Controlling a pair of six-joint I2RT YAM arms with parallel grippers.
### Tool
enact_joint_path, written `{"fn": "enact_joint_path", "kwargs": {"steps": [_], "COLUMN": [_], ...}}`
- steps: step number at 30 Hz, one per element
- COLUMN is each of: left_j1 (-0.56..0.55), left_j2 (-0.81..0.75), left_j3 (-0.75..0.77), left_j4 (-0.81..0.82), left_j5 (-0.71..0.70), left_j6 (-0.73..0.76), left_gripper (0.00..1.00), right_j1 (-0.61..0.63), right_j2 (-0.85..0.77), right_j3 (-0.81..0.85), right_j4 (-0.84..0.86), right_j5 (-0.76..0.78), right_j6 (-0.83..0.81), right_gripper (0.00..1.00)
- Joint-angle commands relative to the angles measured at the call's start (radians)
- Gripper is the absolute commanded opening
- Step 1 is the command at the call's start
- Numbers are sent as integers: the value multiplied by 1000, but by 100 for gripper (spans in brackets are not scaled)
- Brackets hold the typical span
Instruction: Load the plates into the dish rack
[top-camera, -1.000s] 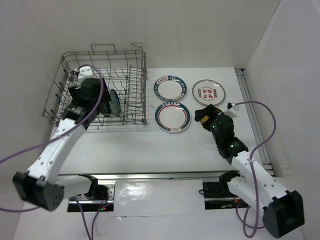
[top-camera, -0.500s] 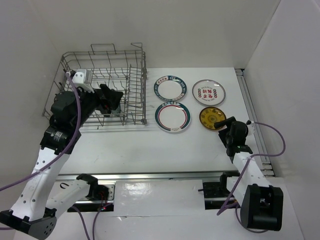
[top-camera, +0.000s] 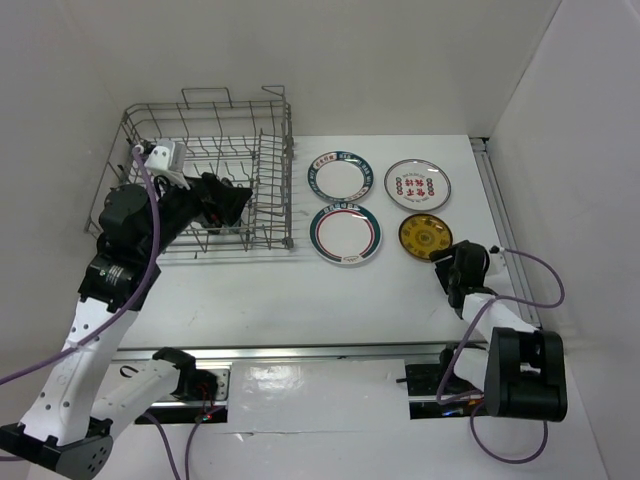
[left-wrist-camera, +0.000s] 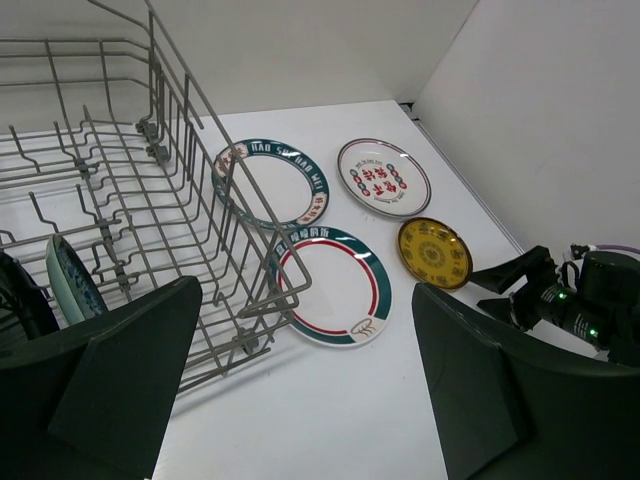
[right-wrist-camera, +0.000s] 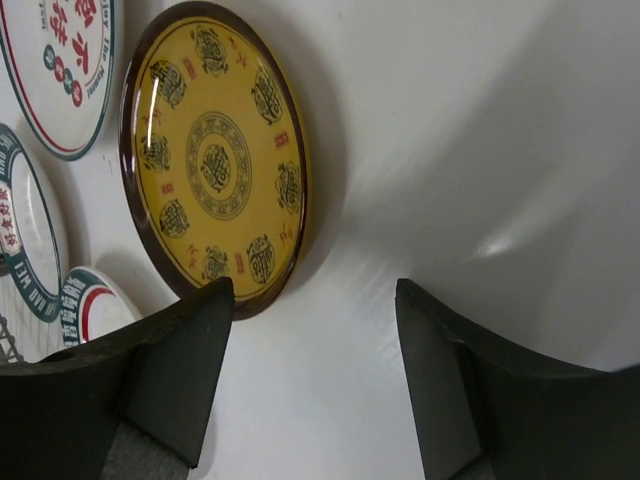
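The grey wire dish rack (top-camera: 200, 180) stands at the back left. In the left wrist view a pale teal plate (left-wrist-camera: 70, 285) and a black plate (left-wrist-camera: 15, 300) stand upright between its tines. On the table lie two green-rimmed plates (top-camera: 339, 178) (top-camera: 346, 234), the red-marked plate (top-camera: 417, 183) and the yellow plate (top-camera: 425, 236). My left gripper (top-camera: 225, 200) is open and empty, above the rack's right side. My right gripper (top-camera: 455, 265) is open and empty, low beside the yellow plate's (right-wrist-camera: 215, 160) near right edge, not touching it.
White walls close in the back and the right side. A metal rail (top-camera: 505, 230) runs along the table's right edge, next to my right gripper. The rack's right wall (left-wrist-camera: 230, 250) stands between my left gripper and the flat plates.
My right gripper has drawn back off the yellow plate toward the near right, its arm folding in. My left arm has risen out of the rack and now looks toward the flat plates.
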Motion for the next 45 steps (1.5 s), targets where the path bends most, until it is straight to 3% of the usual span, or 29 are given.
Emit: {"fn": "enact_joint_path", "kwargs": {"steps": [1,7,11,12,16,23,25,31,40,43,45], "left_j1": [-1,-1,-1,-1,-1,-1,-1,-1,-1,-1,-1], "left_j2": [-27,-27,-36,-36,-36,-36,-36,-36,22,44,70], "left_j3": [1,1,1,-8,-8,-8,-8,-8,1,21,30], "left_j4": [61,61,61,61,61,61,61,61,52,52,52], "left_j5": [16,-2,-13,-13,-36,-36,-36,-15,85,123,156], "left_j6": [17,17,17,17,17,17,17,17,17,4,-6], "left_gripper": [100,100,100,100,100,100,100,100,100,100,100], "right_j1": [-5,-5,-5,-5,-5,-16,-16,-25,19,51,103], "right_j2": [69,173,215,231,265,241,222,135,-337,-368,-326], "right_j3": [-3,15,15,15,15,3,12,22,-3,37,60], "right_j4": [61,114,141,141,141,106,77,26,62,149,315], "right_j5": [48,57,66,66,56,59,59,2,-65,-192,-303], "right_j6": [3,12,12,21,21,49,58,92,98,8,-63], "right_gripper": [72,70,61,51,29,11,0,0,0,0,0]}}
